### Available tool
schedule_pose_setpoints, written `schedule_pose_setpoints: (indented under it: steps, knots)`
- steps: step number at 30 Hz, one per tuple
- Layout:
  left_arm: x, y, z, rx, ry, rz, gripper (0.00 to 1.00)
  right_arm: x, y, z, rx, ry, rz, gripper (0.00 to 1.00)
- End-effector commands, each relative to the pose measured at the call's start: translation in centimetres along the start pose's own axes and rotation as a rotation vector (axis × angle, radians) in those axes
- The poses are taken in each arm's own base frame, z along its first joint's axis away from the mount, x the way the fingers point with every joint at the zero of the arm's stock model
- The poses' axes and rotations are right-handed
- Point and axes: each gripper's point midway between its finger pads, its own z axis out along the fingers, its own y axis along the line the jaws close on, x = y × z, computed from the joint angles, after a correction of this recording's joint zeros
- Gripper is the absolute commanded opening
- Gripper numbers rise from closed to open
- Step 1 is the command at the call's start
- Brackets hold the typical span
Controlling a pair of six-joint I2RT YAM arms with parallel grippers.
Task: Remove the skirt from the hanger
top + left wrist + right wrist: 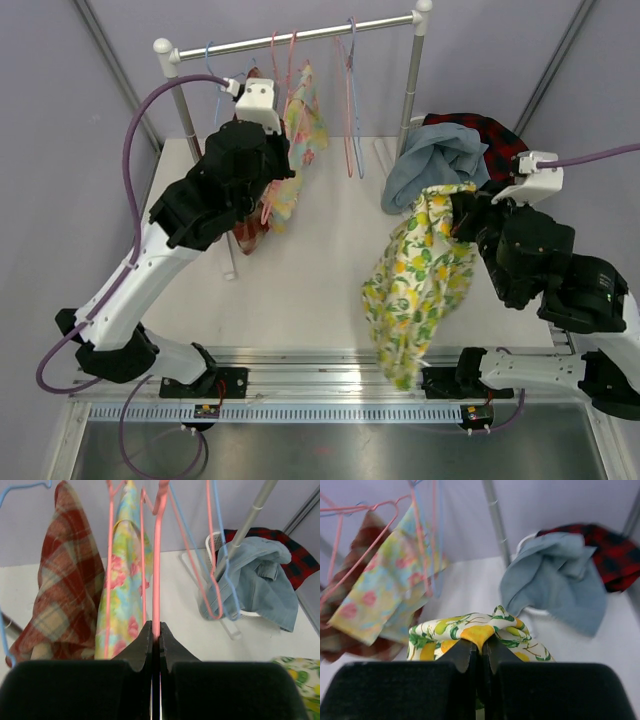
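Pink wire of the empty hanger (156,580) runs up from our left gripper (156,639) in the left wrist view. The fingers are pressed together on its lower bar, and we judge the pinch is there to steady it on the rack. Left of it hang a floral garment (125,580) and a red check garment (65,590).

In the right wrist view, our right gripper (480,652) is clamped on a bunched fold of the lemon-print skirt (475,630). No hanger wire shows in that fold. Beyond it a denim garment (555,575) lies heaped over a red plaid one (615,550).

From the top view, the skirt hangs from that grip at the right. It is well apart from the rack rail (300,35), and its hem trails over the near edge. We take it to be off the hanger already, and held high so that the cloth drapes free. The table (320,250) is plain white and smooth, with a metal mounting strip (330,410) along the near side. Pale grey-lilac walls (60,150) close in the left, far and right sides.
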Motion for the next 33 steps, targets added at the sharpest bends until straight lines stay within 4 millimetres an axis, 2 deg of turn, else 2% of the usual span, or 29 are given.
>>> schedule_pose_setpoints:
  steps: [1, 2, 3, 4, 5, 6, 7, 8, 9, 10, 12, 13, 14, 16, 17, 18, 19, 20, 21, 22, 23, 24, 25, 26, 27, 28, 30, 31, 33]
  knots:
    - [-2.9, -2.3, 0.9, 0.055, -0.062, -0.012, 0.0, -3.5, -2.6, 1.4, 0.243, -0.124, -0.284, 0.0]
    - [-3.5, -2.3, 1.2, 0.049, -0.075, -0.016, 0.0, -4.5, -2.9, 1.5, 0.241, -0.152, -0.29, 0.0]
    - [-3.8, -2.7, 1.6, 0.049, -0.081, -0.01, 0.0, -6.1, -5.0, 2.0, 0.318, -0.181, -0.321, 0.0]
    - [-3.3, -3.3, 2.8, 0.045, -0.069, 0.004, 0.0, -7.0, -4.8, 2.7, 0.287, -0.205, -0.303, 0.0]
    - [-4.8, -3.7, 2.9, 0.058, -0.099, -0.01, 0.0, -7.0, -5.7, 4.0, 0.325, -0.189, -0.33, 0.0]
    - [-5.1, -4.1, 3.5, 0.062, -0.102, -0.01, 0.0, -8.6, -8.4, 4.6, 0.414, -0.207, -0.296, 0.0]
    - [-4.2, -4.5, 5.4, 0.049, -0.074, 0.006, 0.0, -8.0, -8.7, 5.8, 0.384, -0.156, -0.317, 0.0]
    - [-5.6, -4.6, 5.7, 0.058, -0.099, -0.014, 0.0, -7.8, -9.0, 7.3, 0.395, -0.131, -0.317, 0.0]
    - [-5.8, -3.7, 6.7, 0.038, -0.095, -0.03, 0.0, -7.7, -9.5, 8.3, 0.401, -0.117, -0.319, 0.0]
    - [-4.6, -4.1, 8.7, 0.044, -0.064, -0.029, 0.0, -8.1, -10.9, 9.2, 0.422, -0.118, -0.309, 0.0]
    - [-5.1, -2.6, 10.6, 0.023, -0.071, -0.083, 0.0, -8.6, -12.3, 11.3, 0.441, -0.11, -0.29, 0.0]
    - [-5.0, -2.2, 11.3, 0.021, -0.071, -0.096, 0.0, -9.4, -13.6, 12.0, 0.447, -0.114, -0.269, 0.0]
    - [-4.9, -2.3, 12.2, 0.039, -0.071, -0.106, 0.0, -10.5, -14.1, 13.3, 0.447, -0.132, -0.226, 0.0]
    - [-4.7, -1.2, 13.5, 0.023, -0.068, -0.119, 0.0, -12.0, -14.8, 14.7, 0.44, -0.145, -0.194, 0.0]
    - [-3.9, -1.2, 14.4, 0.031, -0.051, -0.115, 0.0, -14.1, -15.8, 15.9, 0.464, -0.182, -0.169, 0.0]
    - [-3.7, -0.7, 14.9, 0.022, -0.046, -0.111, 0.0, -15.0, -15.9, 16.5, 0.465, -0.198, -0.163, 0.0]
    - [-3.3, -0.4, 15.4, 0.021, -0.035, -0.106, 0.0, -14.7, -16.7, 19.2, 0.477, -0.184, -0.164, 0.0]
    - [-3.0, 0.0, 15.9, 0.013, -0.026, -0.101, 0.0, -17.6, -16.4, 18.9, 0.475, -0.258, -0.159, 0.0]
    - [-2.5, 0.8, 16.4, -0.004, -0.016, -0.103, 0.0, -18.4, -16.5, 19.9, 0.473, -0.279, -0.156, 0.0]
    - [-1.8, 1.0, 16.8, 0.004, 0.005, -0.101, 0.0, -19.2, -16.8, 22.3, 0.472, -0.3, -0.156, 0.0]
    - [-1.6, 1.6, 17.2, 0.003, 0.007, -0.11, 0.0, -19.4, -17.1, 23.6, 0.474, -0.307, -0.161, 0.0]
    - [-1.6, 1.7, 17.1, 0.015, 0.006, -0.114, 0.0, -19.3, -17.4, 24.9, 0.476, -0.31, -0.16, 0.0]
    - [-0.6, 1.8, 17.5, 0.019, 0.028, -0.11, 0.0, -18.5, -17.9, 27.5, 0.475, -0.31, -0.137, 0.0]
    - [-0.6, 1.9, 17.6, 0.019, 0.023, -0.109, 0.0, -18.4, -19.7, 28.3, 0.5, -0.314, -0.123, 0.0]
    - [-0.7, 2.0, 17.4, 0.021, 0.022, -0.107, 0.0, -17.9, -19.7, 29.5, 0.481, -0.316, -0.112, 0.0]
    - [-0.2, 2.0, 17.5, 0.023, 0.033, -0.101, 0.0, -15.8, -20.4, 31.6, 0.475, -0.275, -0.093, 0.0]
    - [0.1, 2.1, 17.6, 0.024, 0.04, -0.094, 0.0, -13.8, -20.6, 34.1, 0.434, -0.253, -0.066, 0.0]
    - [0.0, 2.0, 17.5, 0.028, 0.037, -0.096, 0.0, -10.5, -21.5, 36.2, 0.435, -0.189, -0.042, 0.0]
    - [0.2, 1.9, 17.7, 0.032, 0.04, -0.096, 0.01, -7.3, -22.1, 38.6, 0.406, -0.135, -0.018, 0.0]
